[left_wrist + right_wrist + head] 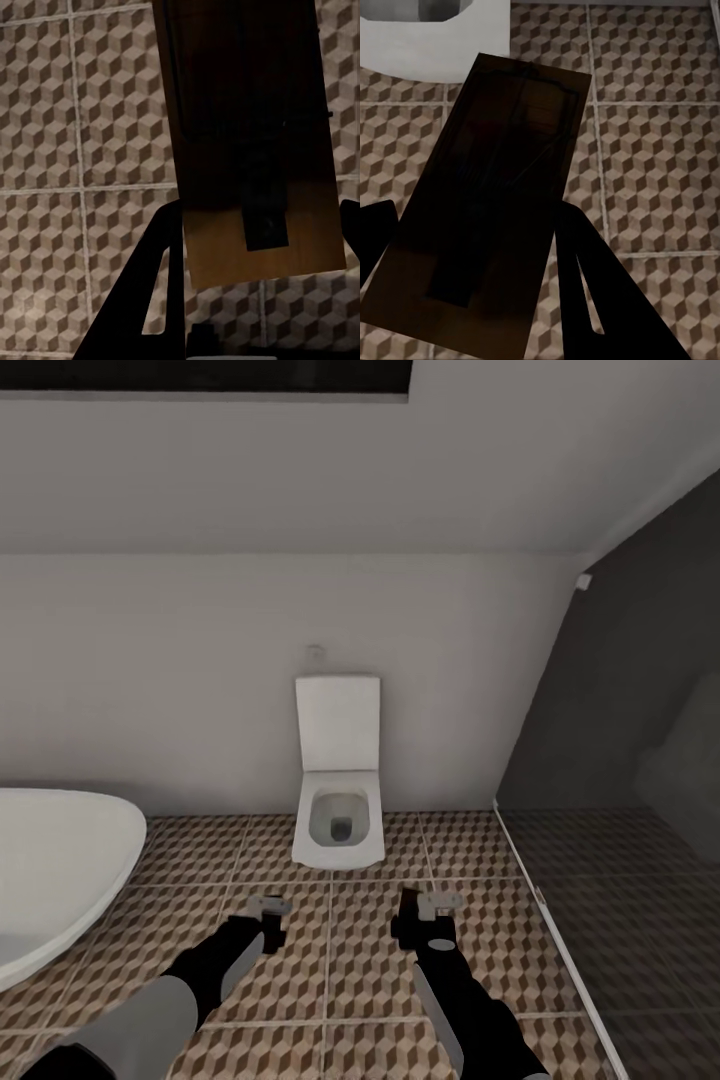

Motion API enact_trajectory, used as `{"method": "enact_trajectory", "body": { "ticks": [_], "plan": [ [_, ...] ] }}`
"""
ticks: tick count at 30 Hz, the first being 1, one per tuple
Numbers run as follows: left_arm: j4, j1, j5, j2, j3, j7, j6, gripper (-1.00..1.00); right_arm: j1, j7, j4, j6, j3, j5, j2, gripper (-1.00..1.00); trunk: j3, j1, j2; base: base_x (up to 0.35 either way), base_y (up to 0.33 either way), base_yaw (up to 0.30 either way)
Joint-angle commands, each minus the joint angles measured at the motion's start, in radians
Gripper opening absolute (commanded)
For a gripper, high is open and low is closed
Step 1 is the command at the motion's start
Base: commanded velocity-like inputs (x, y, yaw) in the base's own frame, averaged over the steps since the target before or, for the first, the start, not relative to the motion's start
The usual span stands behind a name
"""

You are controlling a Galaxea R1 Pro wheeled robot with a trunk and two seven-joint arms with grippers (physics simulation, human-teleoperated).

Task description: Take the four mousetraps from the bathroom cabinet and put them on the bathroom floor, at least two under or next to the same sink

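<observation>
Brown wooden mousetrap (255,142) sits clamped between the two fingers of the left hand (259,247), board sticking out past the fingertips, dark metal parts on its face, cube-pattern tiles behind it. Second mousetrap (487,195) held the same way in the right hand (472,232), looks very dark in shadow, its far end pointing toward the white toilet base (435,37). In the head view both traps are dark and hardly show at the hand tips: left one (268,907), right one (438,905), each above the bathroom floor (330,960), not resting on it as far as can be told. Left hand (262,922) and right hand (432,922) are side by side, apart, both in front of the toilet (339,800), which stands against the white wall with its lid raised. White oval bathtub (50,870) at the robot's left, near the left arm. Dark grey wall and dark floor strip (620,920) on the robot's right, split from the tiles by a pale edge
</observation>
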Motion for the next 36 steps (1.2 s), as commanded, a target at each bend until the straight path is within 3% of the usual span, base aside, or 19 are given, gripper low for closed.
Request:
{"method": "enact_trajectory", "body": {
  "ticks": [1,36],
  "plan": [
    [-0.002,-0.001,0.009,0.000,-0.008,0.009,0.004,-1.00,-0.001,-0.008,-0.001,0.001,0.002,-0.014,0.000,-1.00,-0.007,0.004,-0.009,0.000,0.000,0.000],
    [-0.020,-0.001,0.007,-0.012,-0.007,0.009,-0.013,-1.00,-0.001,-0.008,-0.001,0.001,0.025,-0.014,0.000,-1.00,-0.171,0.138,-0.254,0.000,0.000,0.000]
  ]
}}
